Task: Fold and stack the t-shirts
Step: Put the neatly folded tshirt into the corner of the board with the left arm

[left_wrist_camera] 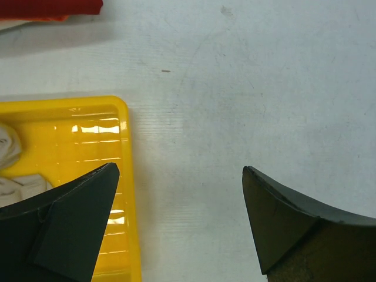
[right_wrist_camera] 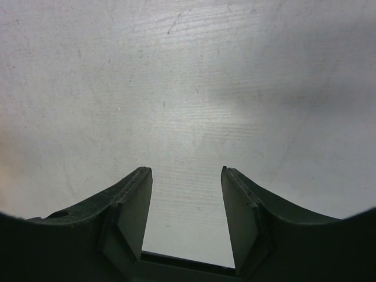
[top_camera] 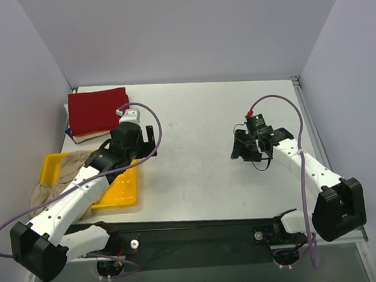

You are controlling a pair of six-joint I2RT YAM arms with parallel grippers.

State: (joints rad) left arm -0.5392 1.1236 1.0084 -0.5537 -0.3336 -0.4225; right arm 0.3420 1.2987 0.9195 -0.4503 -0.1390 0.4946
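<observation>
A folded dark red t-shirt point(top_camera: 97, 109) tops a stack at the back left, with orange, white and blue cloth edges point(top_camera: 74, 132) showing under it. A beige t-shirt point(top_camera: 55, 181) lies crumpled in the yellow tray point(top_camera: 123, 191) and spills over its left side. My left gripper point(top_camera: 143, 142) hovers open over the tray's far right corner, empty. In the left wrist view the left gripper point(left_wrist_camera: 180, 167) spans the tray's wall point(left_wrist_camera: 124, 147) and bare table; the beige t-shirt point(left_wrist_camera: 10, 147) and the red t-shirt point(left_wrist_camera: 53, 4) show at the left. My right gripper point(top_camera: 239, 149) point(right_wrist_camera: 185, 170) hangs open over bare table, holding nothing.
The table point(top_camera: 193, 121) is walled at the back and both sides. A metal rail point(top_camera: 312, 130) runs along its right edge. Purple cables point(top_camera: 156, 127) loop off both wrists. The arm bases point(top_camera: 200, 233) sit at the near edge.
</observation>
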